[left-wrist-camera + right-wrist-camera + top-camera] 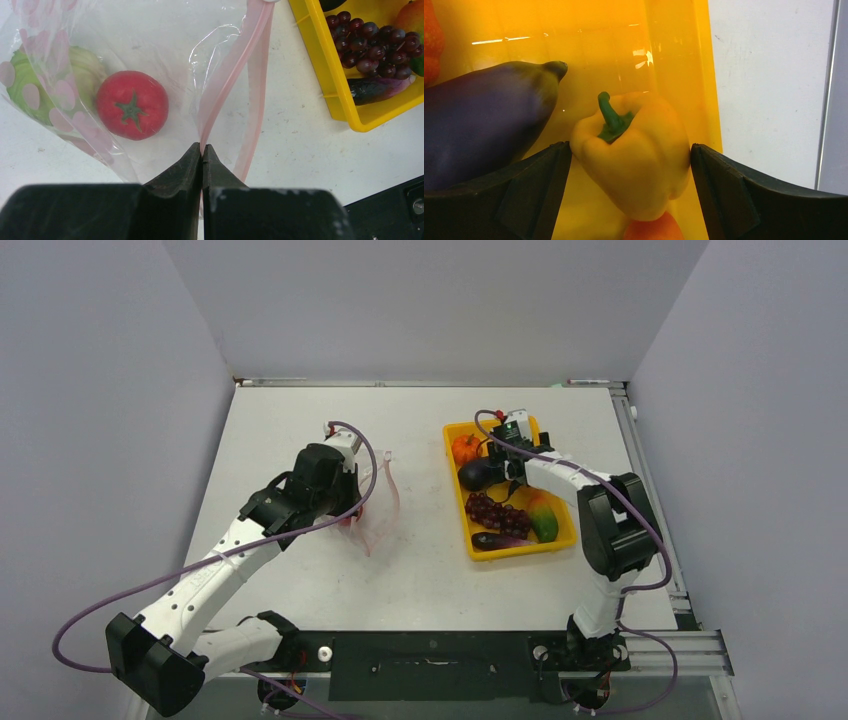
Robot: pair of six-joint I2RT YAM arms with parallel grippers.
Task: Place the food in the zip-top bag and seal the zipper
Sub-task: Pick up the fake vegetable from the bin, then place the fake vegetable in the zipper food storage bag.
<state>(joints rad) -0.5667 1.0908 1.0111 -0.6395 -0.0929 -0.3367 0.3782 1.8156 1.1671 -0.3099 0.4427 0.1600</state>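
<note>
My left gripper (202, 148) is shut on the pinkish-red zipper (240, 70) of the clear zip-top bag (378, 502) and holds its mouth up. Inside the bag lie a red tomato (131, 104) and a green piece (30, 87). My right gripper (630, 150) is open inside the yellow tray (560, 535), with its jaws on either side of a yellow pepper (639, 150) and not closed on it. A purple eggplant (479, 135) lies to the pepper's left. The pumpkin (466, 448), the grape cluster (495, 512) and an orange-green fruit (540, 515) are also in the tray.
The tray's right wall (684, 75) runs close beside my right finger. A small dark eggplant (375, 86) lies at the tray's near end. The table's right rail (640, 460) is beyond the tray. Bare white table lies between the bag and the tray.
</note>
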